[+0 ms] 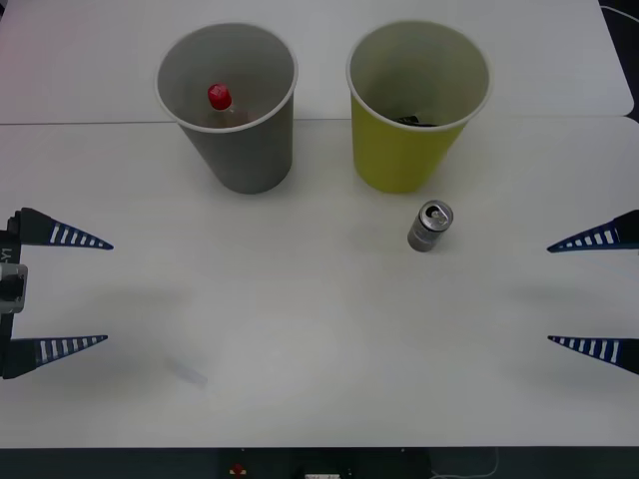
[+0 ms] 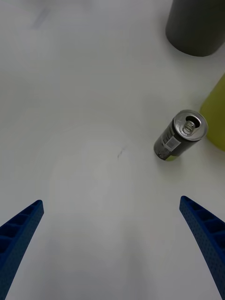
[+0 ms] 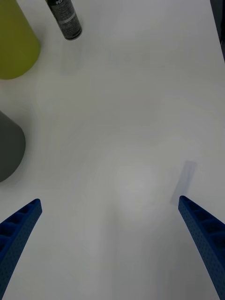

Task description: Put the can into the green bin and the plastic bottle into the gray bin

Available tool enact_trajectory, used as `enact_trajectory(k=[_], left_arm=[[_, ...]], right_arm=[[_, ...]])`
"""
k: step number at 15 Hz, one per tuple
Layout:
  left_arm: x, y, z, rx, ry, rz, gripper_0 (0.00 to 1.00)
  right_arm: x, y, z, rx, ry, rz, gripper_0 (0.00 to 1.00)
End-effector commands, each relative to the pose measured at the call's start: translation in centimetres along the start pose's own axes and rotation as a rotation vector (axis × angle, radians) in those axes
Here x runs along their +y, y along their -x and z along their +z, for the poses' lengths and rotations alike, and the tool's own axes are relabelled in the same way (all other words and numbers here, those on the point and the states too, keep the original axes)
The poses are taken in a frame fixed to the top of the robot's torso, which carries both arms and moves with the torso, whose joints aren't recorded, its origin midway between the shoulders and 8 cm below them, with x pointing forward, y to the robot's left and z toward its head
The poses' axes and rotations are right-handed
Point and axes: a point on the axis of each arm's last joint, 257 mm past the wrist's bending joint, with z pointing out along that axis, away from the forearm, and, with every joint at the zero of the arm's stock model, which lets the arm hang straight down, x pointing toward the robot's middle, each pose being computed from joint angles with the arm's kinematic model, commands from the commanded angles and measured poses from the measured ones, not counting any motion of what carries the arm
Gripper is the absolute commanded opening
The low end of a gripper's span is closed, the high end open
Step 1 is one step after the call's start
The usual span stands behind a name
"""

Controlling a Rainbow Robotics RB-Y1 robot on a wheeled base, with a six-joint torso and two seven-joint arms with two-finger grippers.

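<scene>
Front view, bottle: we see the plastic bottle (image 1: 221, 103) standing inside the gray bin (image 1: 250, 155); we judge this half done.
Front view, can: the can (image 1: 430, 227) stands on the table (image 1: 300, 339), just in front of the green bin (image 1: 399, 155); not yet binned.
Front view, grippers: the left gripper (image 1: 75, 291) and right gripper (image 1: 579, 294) hover at the table's sides, fingers wide, holding nothing.
Right wrist view: we see the can (image 2: 180, 135) upright, beside the green bin (image 2: 215, 122), ahead of the spread fingers (image 2: 201, 229).
Left wrist view: the can (image 3: 65, 19) lies well apart from the spread fingers (image 3: 21, 222).
Remaining: we grasp and bin the can.
</scene>
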Motion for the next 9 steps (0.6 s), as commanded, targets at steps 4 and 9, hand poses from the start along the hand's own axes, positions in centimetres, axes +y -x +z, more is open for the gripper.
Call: enact_trajectory(k=[4, 9], left_arm=[[0.0, 0.0, 0.0, 0.000, 0.000, 0.000, 1.00], [0.0, 0.0, 0.0, 0.000, 0.000, 0.000, 1.00]], right_arm=[[-0.4, -0.7, 0.2, -0.001, -0.018, 0.019, 1.00], [-0.3, -1.3, 2.1, -0.074, -0.073, 0.115, 1.00]])
